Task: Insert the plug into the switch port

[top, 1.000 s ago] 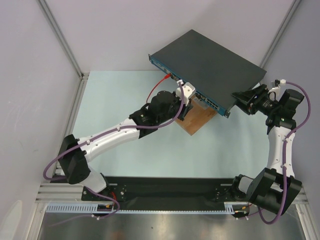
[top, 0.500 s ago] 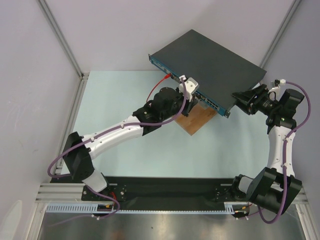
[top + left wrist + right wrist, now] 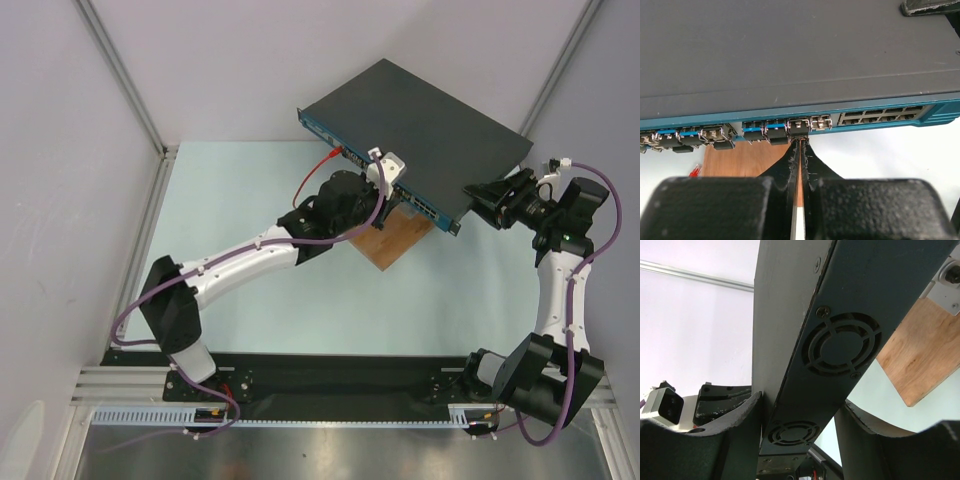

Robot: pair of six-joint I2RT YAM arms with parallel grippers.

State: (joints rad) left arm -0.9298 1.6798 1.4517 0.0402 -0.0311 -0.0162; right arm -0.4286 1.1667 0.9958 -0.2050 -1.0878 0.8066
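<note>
Step in hand: seating the plug (image 3: 799,131) in a port on the blue front face of the switch (image 3: 420,120).

Switch: propped on the wooden board (image 3: 395,240) above the tabletop (image 3: 250,200). The right fingers (image 3: 735,435) straddle its fan-vent end and are clamped on it.

Left fingers (image 3: 785,162): pinched almost together, tips against the plug's rear. The plug sits in the port mouth, just beside the blue-tabbed neighbouring plugs (image 3: 765,134). It may not be fully home; the view is too shallow to say.

To do it well:
- Push straight along the port axis, with no sideways load.
- Let the right fingers brace the switch against the push.
- Back off only once the plug sits flush with its neighbours.
</note>
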